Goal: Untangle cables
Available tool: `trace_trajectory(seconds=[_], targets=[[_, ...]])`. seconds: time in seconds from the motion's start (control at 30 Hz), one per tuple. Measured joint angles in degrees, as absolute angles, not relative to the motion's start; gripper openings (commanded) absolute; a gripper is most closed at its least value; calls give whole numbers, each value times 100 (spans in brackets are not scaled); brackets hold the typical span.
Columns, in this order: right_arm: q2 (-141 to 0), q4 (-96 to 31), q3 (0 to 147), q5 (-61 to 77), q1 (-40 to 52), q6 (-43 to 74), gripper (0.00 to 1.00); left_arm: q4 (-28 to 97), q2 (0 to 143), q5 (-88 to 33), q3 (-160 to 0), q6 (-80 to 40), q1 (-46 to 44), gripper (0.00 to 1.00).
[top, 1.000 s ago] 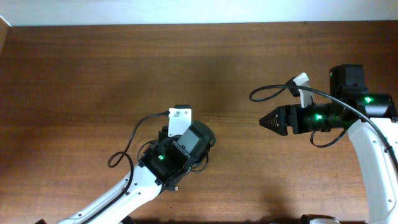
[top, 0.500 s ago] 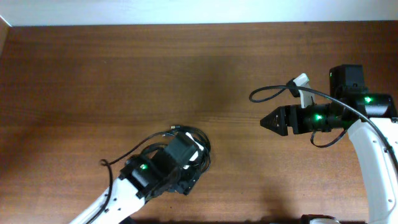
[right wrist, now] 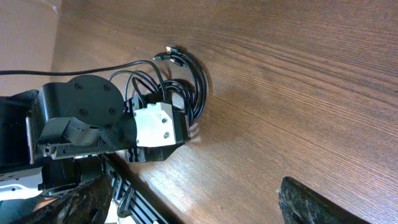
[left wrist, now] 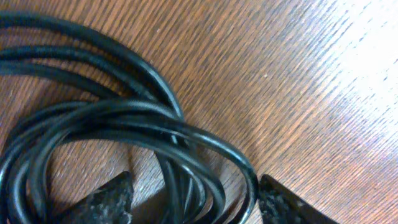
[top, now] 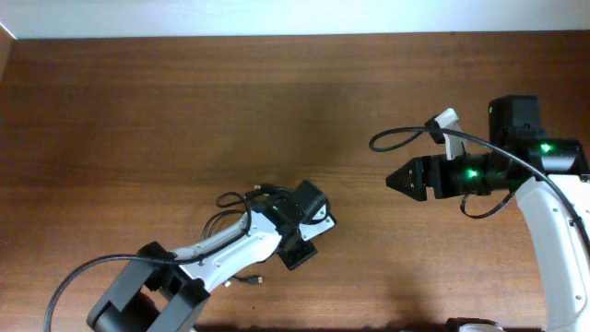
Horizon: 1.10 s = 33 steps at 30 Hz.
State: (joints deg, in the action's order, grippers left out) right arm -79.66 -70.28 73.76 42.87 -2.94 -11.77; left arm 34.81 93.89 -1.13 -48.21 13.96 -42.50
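A bundle of black cables (top: 241, 205) lies coiled on the wooden table at lower centre. It also shows in the right wrist view (right wrist: 186, 81), with plug ends sticking out at the top. My left gripper (top: 281, 210) is down on the bundle's right side. In the left wrist view its fingers (left wrist: 193, 202) are open and straddle several strands of the coil (left wrist: 124, 118). My right gripper (top: 392, 182) hovers apart at the right, pointing left toward the bundle. Its fingers (right wrist: 199, 202) are wide open and empty.
The right arm's own black cable loop (top: 396, 138) and a white tag (top: 445, 120) stick out above the right gripper. A small loose plug end (top: 254, 279) lies beside the left arm. Bare wood table (top: 184, 111) spans the back and left.
The left arm pulled toward the lower left, then swung back right, and its gripper now sits on the bundle's right side. The coil has shifted a little. The right arm has not moved.
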Motion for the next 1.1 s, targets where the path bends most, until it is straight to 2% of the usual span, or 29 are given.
trace_trajectory(seconds=[0.17, 0.33, 0.43, 0.5, 0.53, 0.63, 0.8, 1.07, 1.1], targets=[[-7966, -7024, 7376, 4287, -294, -1173, 85, 2987, 9411, -1245, -4974, 1048, -4230, 0], [-7966, -7048, 7376, 4287, -294, -1177, 85, 3221, 8886, -1479, -6593, 178, -4069, 0], [-7966, -7048, 7376, 4766, -294, -1415, 85, 3052, 8055, -1446, -6724, -1417, -3120, 0], [-7966, -7000, 7376, 5406, -294, -1686, 85, 2790, 7629, -2001, -6731, -2980, -2491, 0], [-7966, -7002, 7378, 5795, -294, -1907, 85, 2432, 7570, -2421, -6731, -3260, -2440, 0], [-7966, -6995, 7378, 6737, -294, -2711, 85, 1380, 7546, -3747, -6740, -4456, -2462, 0], [-7966, -6318, 7378, 7846, -294, -3481, 87, 812, 7540, -4707, -6740, -6007, -2462, 0], [-7966, -5929, 7378, 8652, -283, -3769, 88, -329, 7537, -4775, -6740, -7354, -3022, 0], [-7966, -5841, 7378, 8674, -213, -3789, 79, -331, 7537, -4757, -6740, -7408, -3022, 0]])
